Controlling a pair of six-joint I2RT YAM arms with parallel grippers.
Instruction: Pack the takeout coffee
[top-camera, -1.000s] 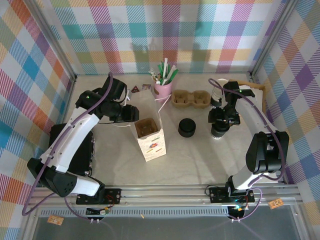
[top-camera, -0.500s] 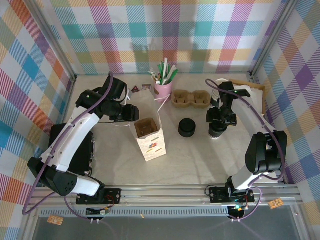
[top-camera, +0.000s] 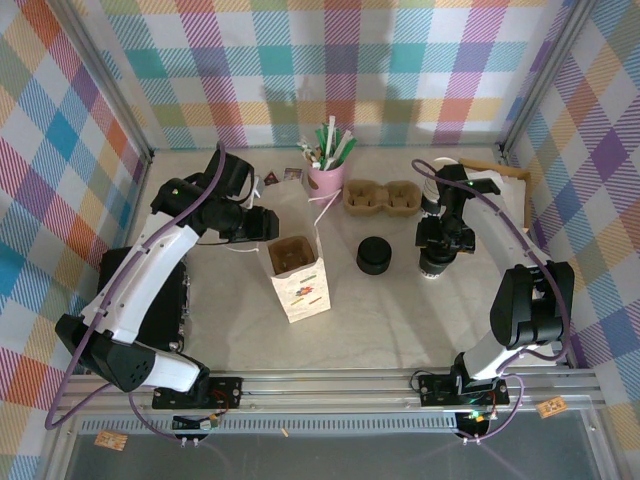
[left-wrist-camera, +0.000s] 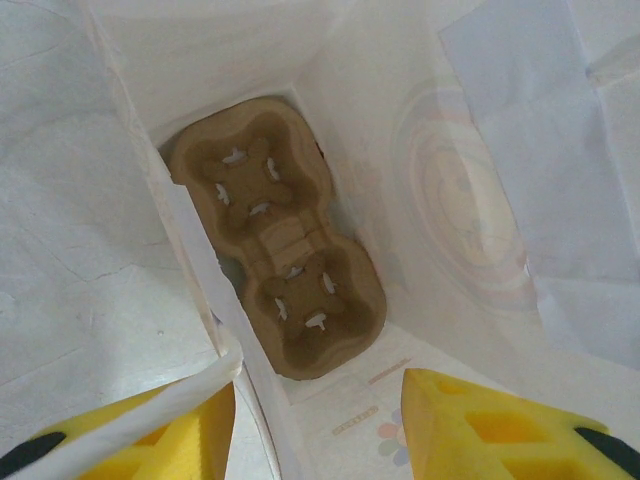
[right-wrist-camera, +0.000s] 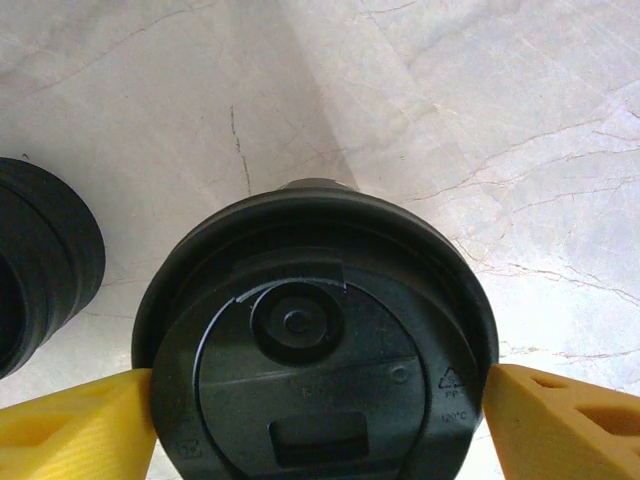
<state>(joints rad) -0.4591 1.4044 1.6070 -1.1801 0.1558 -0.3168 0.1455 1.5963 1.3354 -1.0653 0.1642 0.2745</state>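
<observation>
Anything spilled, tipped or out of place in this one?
Nothing stands out. The coffee cup stands upright with its lid on, between the fingers of the right gripper. The paper bag stands upright with a cardboard carrier lying flat at its bottom. The table shows no spill.

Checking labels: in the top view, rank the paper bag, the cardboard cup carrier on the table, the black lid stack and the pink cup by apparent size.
paper bag
cardboard cup carrier
black lid stack and pink cup: alike, not ranked apart
The bag stands tall, nearer the camera, which may enlarge it.
</observation>
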